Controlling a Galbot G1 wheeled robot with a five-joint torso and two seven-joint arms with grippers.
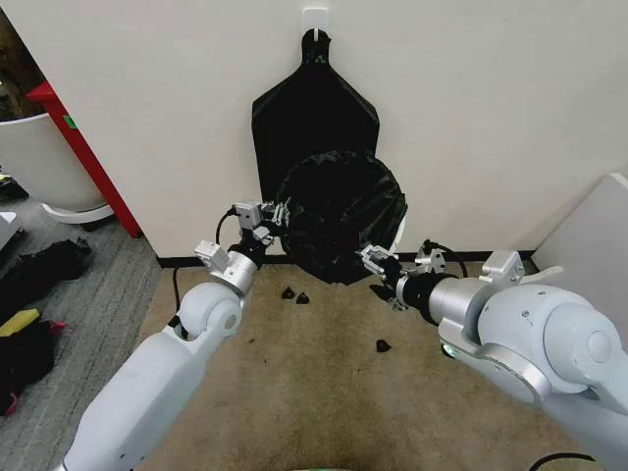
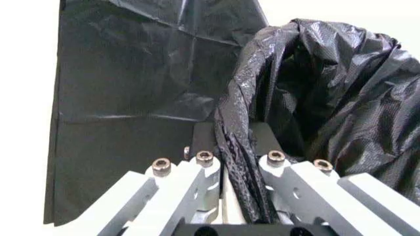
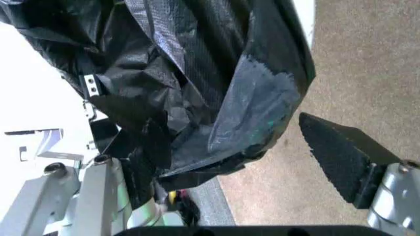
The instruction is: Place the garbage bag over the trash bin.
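Observation:
The garbage bag is a glossy, crinkled black bag, draped and bulging low against the wall. A sliver of white at its right side appears to be the trash bin, otherwise covered. My left gripper is at the bag's left edge; in the left wrist view the left gripper is shut on a bunched fold of the bag. My right gripper sits at the bag's lower right. In the right wrist view the right gripper is open, the bag beside one finger.
A flat bunch of black bags hangs from a wall hook behind. Small black scraps lie on the brown carpet. A large white planter pot and a red frame stand left; a white panel stands right.

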